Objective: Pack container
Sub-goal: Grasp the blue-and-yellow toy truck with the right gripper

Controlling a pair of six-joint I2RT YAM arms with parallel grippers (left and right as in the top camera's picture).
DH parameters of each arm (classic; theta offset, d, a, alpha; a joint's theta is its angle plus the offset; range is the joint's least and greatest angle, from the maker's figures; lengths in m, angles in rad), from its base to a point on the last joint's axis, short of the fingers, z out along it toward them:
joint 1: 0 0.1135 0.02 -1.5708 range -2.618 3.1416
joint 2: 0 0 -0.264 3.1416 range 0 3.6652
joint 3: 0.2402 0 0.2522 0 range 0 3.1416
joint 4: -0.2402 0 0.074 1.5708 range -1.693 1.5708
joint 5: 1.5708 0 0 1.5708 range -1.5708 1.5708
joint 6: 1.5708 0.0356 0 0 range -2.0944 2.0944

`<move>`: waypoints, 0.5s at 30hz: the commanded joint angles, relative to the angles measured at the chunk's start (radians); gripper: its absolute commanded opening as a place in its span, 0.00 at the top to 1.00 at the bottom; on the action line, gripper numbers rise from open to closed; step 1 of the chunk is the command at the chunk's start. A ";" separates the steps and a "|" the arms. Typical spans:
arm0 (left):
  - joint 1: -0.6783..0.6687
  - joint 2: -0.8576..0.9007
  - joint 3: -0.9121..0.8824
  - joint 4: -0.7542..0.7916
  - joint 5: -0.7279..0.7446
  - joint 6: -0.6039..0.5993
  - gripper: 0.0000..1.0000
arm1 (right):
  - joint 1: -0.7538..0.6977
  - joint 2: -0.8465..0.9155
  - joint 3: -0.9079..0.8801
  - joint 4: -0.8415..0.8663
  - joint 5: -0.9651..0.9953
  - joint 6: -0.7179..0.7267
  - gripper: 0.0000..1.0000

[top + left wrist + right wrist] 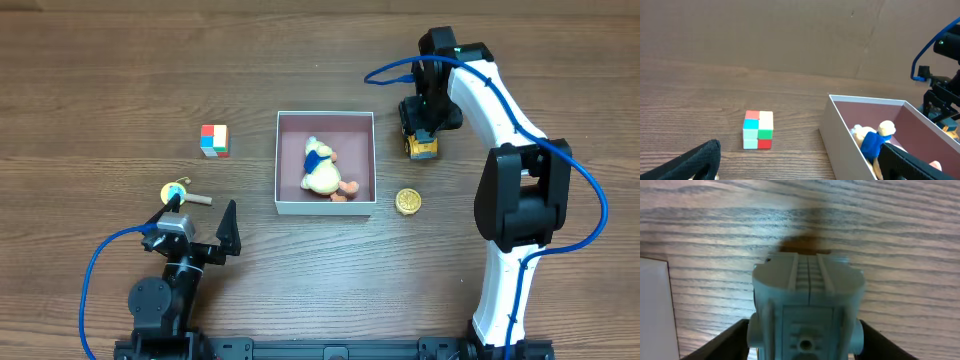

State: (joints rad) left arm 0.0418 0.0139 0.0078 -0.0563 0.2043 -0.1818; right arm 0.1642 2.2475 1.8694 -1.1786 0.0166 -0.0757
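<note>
— Where is the left gripper [198, 222] sitting?
— You are holding it at the lower left of the frame, pointing up-frame. Its fingers are spreading wide and gripping nothing, with a yellow round toy [175, 193] just beside it.
— And the container [325, 207]?
— It is lying mid-frame, carrying a plush duck [322, 168].
— The right arm [510, 200]?
— It is rising from the lower right and folding down at the upper right. Your right gripper [421, 135] is straddling a toy truck [807, 305] beside the container. It is clamping the truck.
</note>
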 commanded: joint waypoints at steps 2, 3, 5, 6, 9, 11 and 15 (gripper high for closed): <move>0.003 -0.003 -0.003 0.001 -0.005 -0.006 0.00 | -0.001 -0.003 0.017 -0.011 0.042 0.050 0.52; 0.003 -0.003 -0.003 0.001 -0.005 -0.005 0.00 | -0.001 -0.003 0.034 -0.028 0.042 0.050 0.52; 0.003 -0.003 -0.003 0.001 -0.005 -0.005 0.00 | -0.001 -0.004 0.094 -0.082 0.041 0.076 0.59; 0.003 -0.003 -0.003 0.001 -0.005 -0.006 0.00 | -0.001 -0.004 0.127 -0.110 0.041 0.081 0.61; 0.003 -0.003 -0.003 0.001 -0.005 -0.005 0.00 | -0.001 -0.005 0.282 -0.243 0.040 0.124 0.61; 0.003 -0.003 -0.003 0.001 -0.005 -0.006 0.00 | 0.005 -0.005 0.384 -0.344 0.005 0.150 0.61; 0.003 -0.003 -0.003 0.001 -0.005 -0.005 0.00 | 0.060 -0.008 0.563 -0.516 -0.160 0.207 0.56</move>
State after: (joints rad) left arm 0.0418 0.0139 0.0078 -0.0559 0.2043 -0.1818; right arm 0.1722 2.2509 2.3283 -1.6470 -0.0120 0.0662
